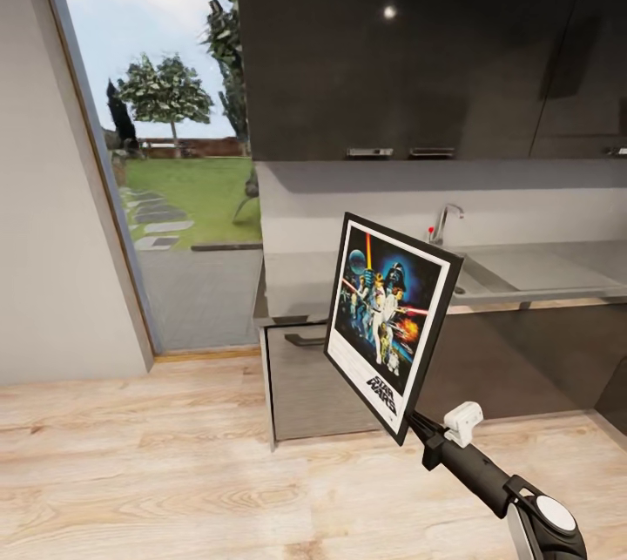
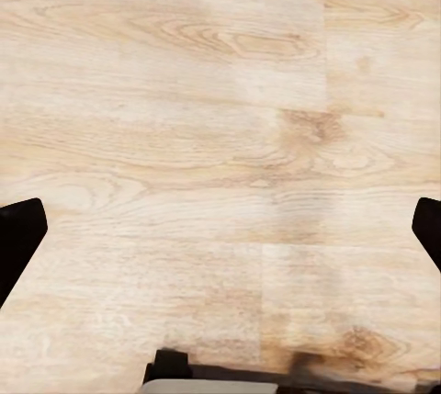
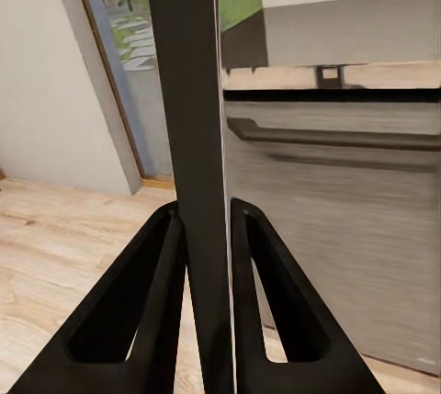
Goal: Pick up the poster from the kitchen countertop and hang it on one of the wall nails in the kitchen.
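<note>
The poster (image 1: 392,320) is held up in the air in front of the kitchen countertop (image 1: 540,273), tilted, its Star Wars picture facing me. My right gripper (image 1: 416,429) is shut on its lower corner. The right wrist view shows the poster (image 3: 188,91) edge-on as a dark strip pinched between the two black fingers (image 3: 165,275) of the right gripper (image 3: 207,219). My left gripper (image 2: 223,233) hangs open over the wooden floor, empty. No wall nail is in view.
A tap (image 1: 446,225) and sink sit in the worktop. Dark upper cabinets (image 1: 409,46) hang above. Grey cabinet fronts with a bar handle (image 3: 331,132) stand below. A tall glass door (image 1: 165,151) to a garden is at left, beside a pale wall (image 1: 52,194). Wooden floor (image 1: 174,473) spreads in front.
</note>
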Controlling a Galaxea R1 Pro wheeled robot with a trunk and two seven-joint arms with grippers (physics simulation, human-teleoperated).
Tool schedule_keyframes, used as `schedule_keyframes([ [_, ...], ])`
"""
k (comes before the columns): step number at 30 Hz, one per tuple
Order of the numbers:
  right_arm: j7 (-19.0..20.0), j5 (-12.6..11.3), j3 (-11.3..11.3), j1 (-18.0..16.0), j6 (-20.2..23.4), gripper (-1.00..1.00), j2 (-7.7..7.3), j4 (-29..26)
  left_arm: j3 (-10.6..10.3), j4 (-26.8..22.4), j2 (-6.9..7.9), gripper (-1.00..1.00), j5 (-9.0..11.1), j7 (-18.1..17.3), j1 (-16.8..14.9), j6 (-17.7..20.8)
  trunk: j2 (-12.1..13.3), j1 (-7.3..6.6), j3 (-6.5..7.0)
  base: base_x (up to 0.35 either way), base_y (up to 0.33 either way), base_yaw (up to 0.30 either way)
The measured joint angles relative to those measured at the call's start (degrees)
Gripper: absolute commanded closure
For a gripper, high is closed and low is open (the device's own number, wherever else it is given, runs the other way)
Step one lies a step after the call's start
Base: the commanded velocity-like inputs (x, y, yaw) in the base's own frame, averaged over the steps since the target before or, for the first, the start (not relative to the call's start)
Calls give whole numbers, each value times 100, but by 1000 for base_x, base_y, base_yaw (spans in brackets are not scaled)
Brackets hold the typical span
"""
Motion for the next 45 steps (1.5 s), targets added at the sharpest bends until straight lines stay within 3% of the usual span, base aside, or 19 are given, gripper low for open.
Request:
schedule_keyframes([
  [45,25,1,23,-3,-7,100,0,-5,-4,6,0,-100,0,0,-2,8,1801,-989,800,0,0,0],
])
